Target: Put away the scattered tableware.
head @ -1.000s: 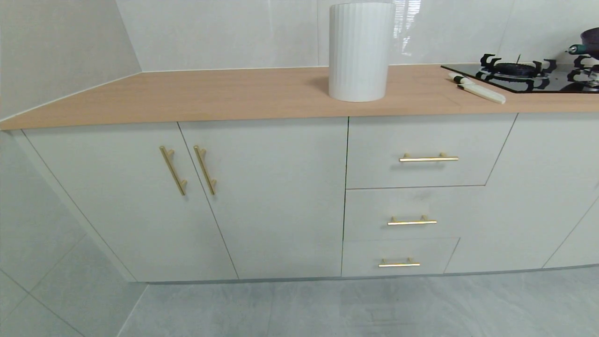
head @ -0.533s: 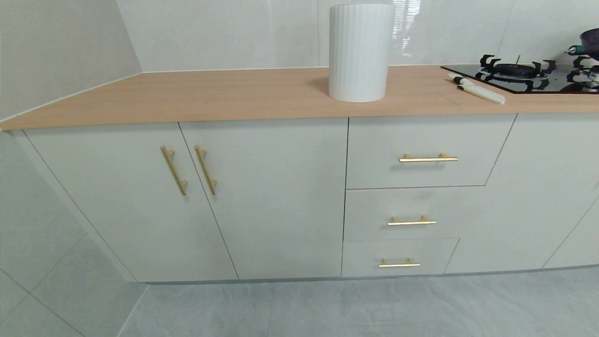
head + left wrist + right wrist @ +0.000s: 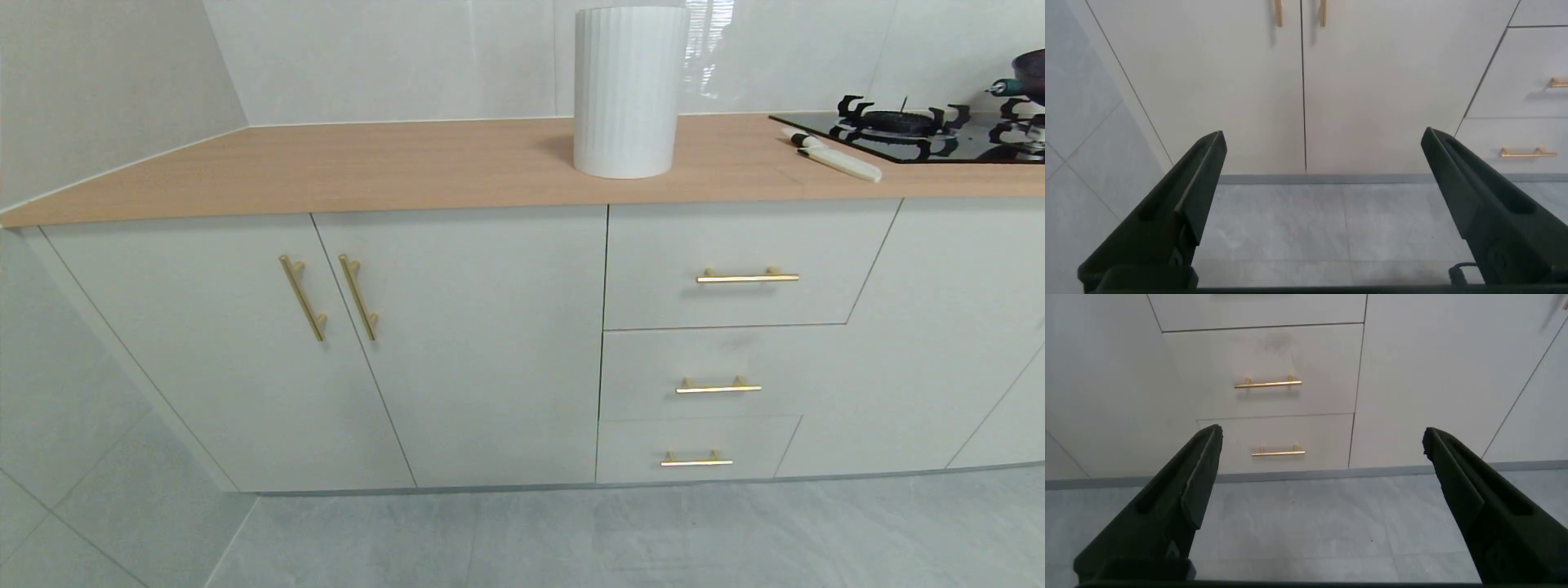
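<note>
A white knife [image 3: 833, 155] with a black and white handle lies on the wooden countertop [image 3: 392, 167], at the right beside the stove. A tall white ribbed holder [image 3: 626, 90] stands on the countertop near its middle. My left gripper [image 3: 1323, 143] hangs open low above the floor, facing the double cabinet doors [image 3: 1303, 82]. My right gripper [image 3: 1321, 437] is open too, low before the lower drawers [image 3: 1266, 371]. Nothing sits between either pair of fingers.
A black gas stove [image 3: 922, 131] occupies the countertop's far right, with a dark pot [image 3: 1030, 65] at its edge. Below are two cabinet doors with gold handles [image 3: 326, 296] and three shut drawers [image 3: 735, 278]. Grey tiled floor [image 3: 571, 539] lies in front.
</note>
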